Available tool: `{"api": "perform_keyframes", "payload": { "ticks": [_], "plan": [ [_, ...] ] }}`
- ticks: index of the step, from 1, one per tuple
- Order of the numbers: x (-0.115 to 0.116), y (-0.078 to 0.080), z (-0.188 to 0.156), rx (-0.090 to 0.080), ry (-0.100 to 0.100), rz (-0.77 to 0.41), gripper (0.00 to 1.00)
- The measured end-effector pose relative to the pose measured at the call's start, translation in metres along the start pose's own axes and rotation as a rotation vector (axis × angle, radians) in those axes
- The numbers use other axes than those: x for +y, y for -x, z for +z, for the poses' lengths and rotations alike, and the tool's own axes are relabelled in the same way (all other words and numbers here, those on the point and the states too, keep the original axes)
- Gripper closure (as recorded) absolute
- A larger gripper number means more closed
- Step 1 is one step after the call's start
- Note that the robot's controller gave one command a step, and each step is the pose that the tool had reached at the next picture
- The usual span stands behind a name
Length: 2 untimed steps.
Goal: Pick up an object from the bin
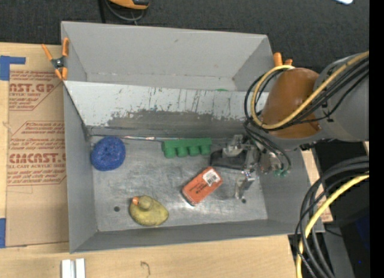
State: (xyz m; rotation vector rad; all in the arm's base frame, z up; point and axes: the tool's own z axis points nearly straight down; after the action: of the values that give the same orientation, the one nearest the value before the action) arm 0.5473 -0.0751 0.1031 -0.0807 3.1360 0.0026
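Observation:
My gripper (243,187) hangs at the right side of the bin, its fingers open with nothing between them. Just to its left an orange block with a white label (201,187) lies tilted on the bin floor, apart from the fingers. A green toothed brick (186,148) rests by the back wall, up and to the left of the gripper.
A yellow rubber duck (147,211) sits near the front wall at the left. A blue fuzzy ball (108,153) lies in the back left corner. The arm, with its orange cover and cables, comes in over the bin's right rim.

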Motion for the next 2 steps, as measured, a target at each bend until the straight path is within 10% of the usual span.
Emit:
{"api": "perform_keyframes", "payload": {
  "ticks": [1, 2],
  "plan": [
    [0.0692, -0.0378, 0.0297, -0.001, -0.003, -0.309, 1.0],
    [0.0696, -0.0402, 0.0319, 0.006, -0.002, -0.31, 0.0]
  ]
}}
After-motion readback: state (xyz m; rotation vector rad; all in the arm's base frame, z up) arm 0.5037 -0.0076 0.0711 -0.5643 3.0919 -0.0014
